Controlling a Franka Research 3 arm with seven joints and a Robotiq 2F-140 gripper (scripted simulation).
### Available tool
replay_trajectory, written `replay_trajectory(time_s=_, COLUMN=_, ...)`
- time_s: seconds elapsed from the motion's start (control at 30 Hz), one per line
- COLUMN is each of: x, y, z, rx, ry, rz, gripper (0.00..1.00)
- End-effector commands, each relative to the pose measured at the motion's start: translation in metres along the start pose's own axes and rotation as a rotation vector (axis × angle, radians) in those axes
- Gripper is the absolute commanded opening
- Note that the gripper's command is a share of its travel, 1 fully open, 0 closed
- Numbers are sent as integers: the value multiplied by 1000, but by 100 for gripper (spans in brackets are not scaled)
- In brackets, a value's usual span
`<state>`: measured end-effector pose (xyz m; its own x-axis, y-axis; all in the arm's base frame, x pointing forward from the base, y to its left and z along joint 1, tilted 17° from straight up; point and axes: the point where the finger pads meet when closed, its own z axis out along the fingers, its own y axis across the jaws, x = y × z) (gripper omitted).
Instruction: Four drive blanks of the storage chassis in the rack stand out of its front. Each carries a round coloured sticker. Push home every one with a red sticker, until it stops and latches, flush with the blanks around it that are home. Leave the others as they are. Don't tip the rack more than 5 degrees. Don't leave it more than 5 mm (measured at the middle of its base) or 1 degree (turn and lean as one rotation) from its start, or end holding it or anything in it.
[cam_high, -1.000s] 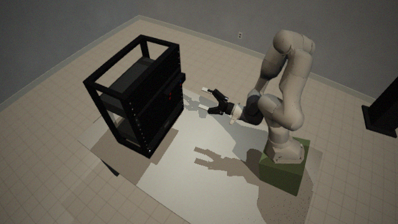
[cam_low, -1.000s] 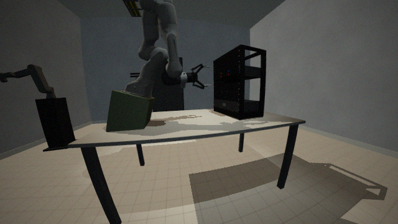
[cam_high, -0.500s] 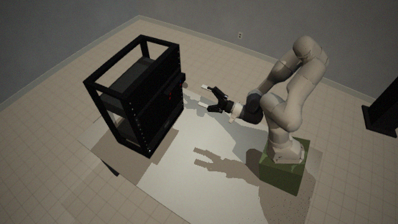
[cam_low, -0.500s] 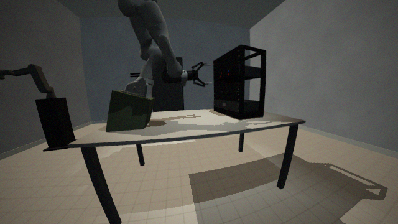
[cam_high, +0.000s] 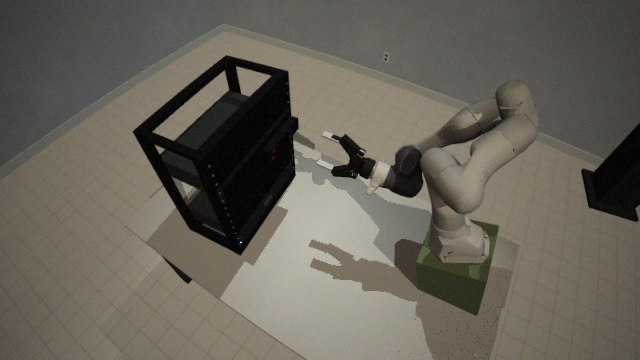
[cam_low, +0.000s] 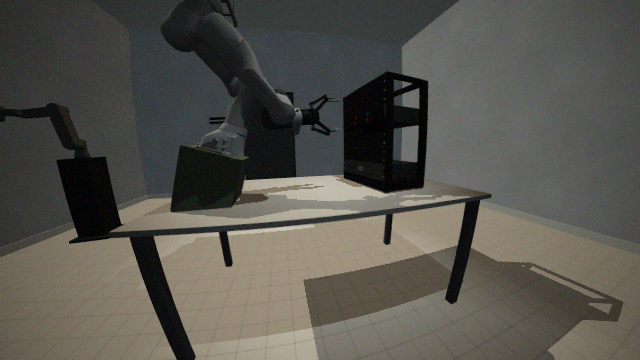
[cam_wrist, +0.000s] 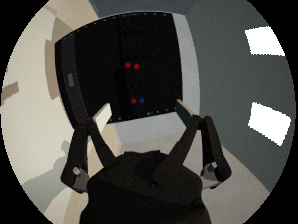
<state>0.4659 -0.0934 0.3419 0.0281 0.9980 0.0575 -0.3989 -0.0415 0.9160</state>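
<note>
The black rack stands on the table, its front facing my arm. It also shows in the exterior view and the wrist view. In the wrist view the chassis front carries two red stickers side by side in an upper row. A lower row holds a red sticker and a blue sticker. My gripper is open and empty. It points level at the rack front, with a clear gap between them. Its fingertips frame the lower stickers.
My arm's green pedestal stands on the table opposite the rack. A black stand with another arm is off the table's left end. The table's edge runs close behind and beside the rack.
</note>
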Motion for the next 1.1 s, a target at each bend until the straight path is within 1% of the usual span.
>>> replay_trajectory(time_s=0.0, x=10, y=-10, z=-6, rx=107, ry=-24, rz=-85, gripper=100)
replay_trajectory(time_s=1.07, x=11, y=-7, z=-5, rx=104, ry=-25, rz=-86, gripper=100)
